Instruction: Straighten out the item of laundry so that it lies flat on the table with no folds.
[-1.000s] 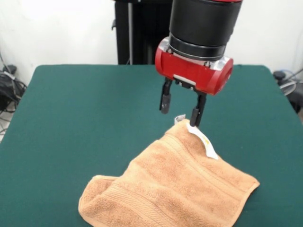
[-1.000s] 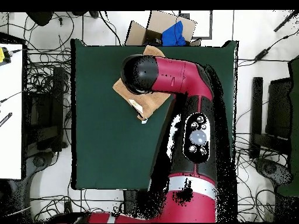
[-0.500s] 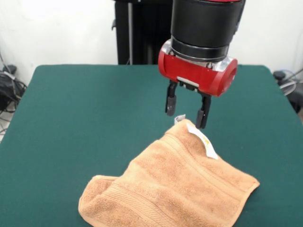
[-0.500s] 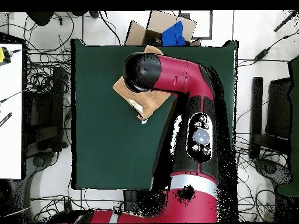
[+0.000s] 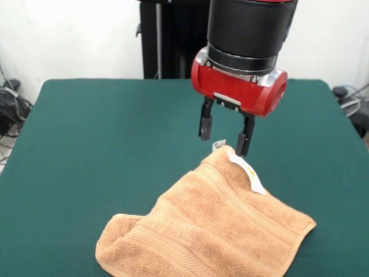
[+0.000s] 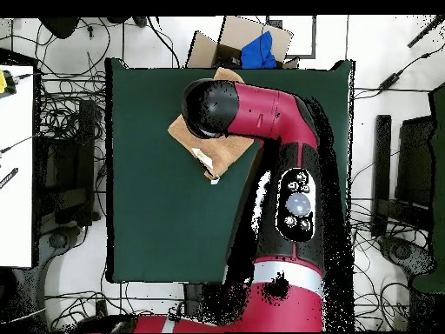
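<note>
The item of laundry, a peach-orange towel [image 5: 213,225], lies on the green table [image 5: 104,144] toward the front, with its left corner folded under and a white tag [image 5: 248,172] at its far corner. My gripper [image 5: 223,131] hangs open just above that far corner, its two dark fingers apart and holding nothing. One fingertip [image 5: 241,144] is right beside the tag. In the overhead view the arm [image 6: 261,113] covers most of the towel [image 6: 222,158], and the gripper itself is hidden beneath it.
A cardboard box [image 6: 248,45] with something blue in it sits beyond the table's far edge in the overhead view. Cables lie on the floor around the table.
The gripper shifted slightly right half a second ago, then came back a little left. It stays open above the towel's far corner. The towel has not moved.
</note>
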